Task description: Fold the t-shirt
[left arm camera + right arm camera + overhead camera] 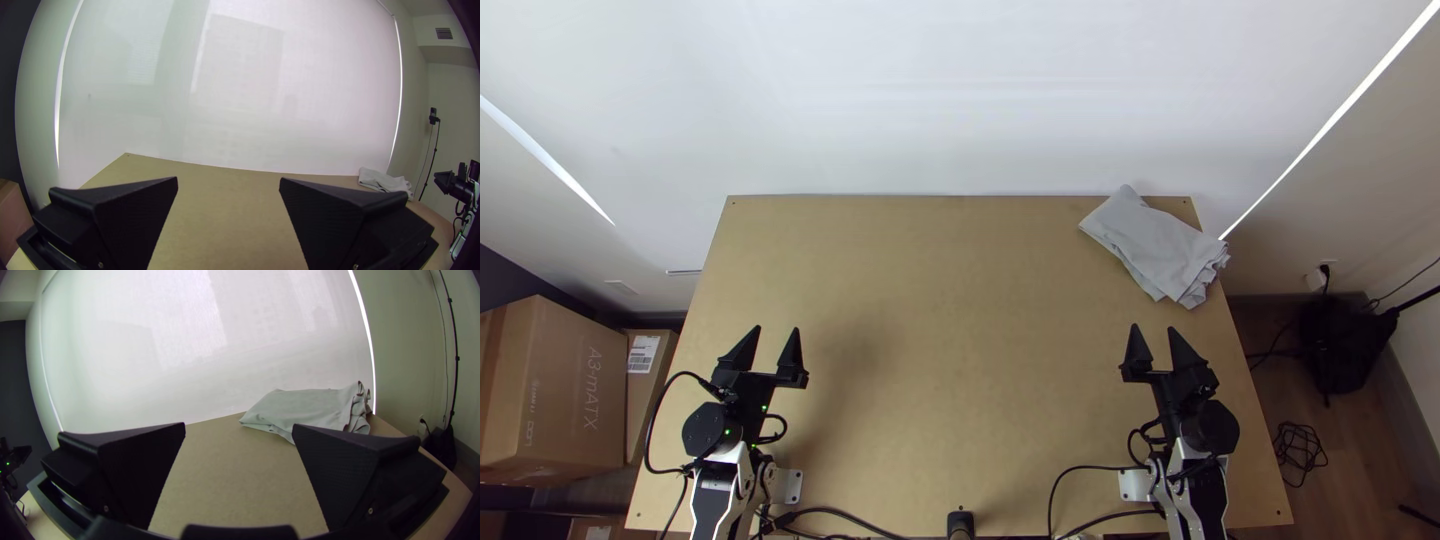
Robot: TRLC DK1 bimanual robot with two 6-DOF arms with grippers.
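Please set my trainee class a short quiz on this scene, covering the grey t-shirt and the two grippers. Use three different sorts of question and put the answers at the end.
1. Multiple choice. Where on the table does the grey t-shirt lie?
A) By the far right corner
B) In the middle
C) By the near left corner

2. True or false. The right gripper stands open and holds nothing.

3. Fill in the blank with "nearer" or "farther". The left gripper is ____ from the t-shirt than the right gripper is.

Key: 1. A; 2. True; 3. farther
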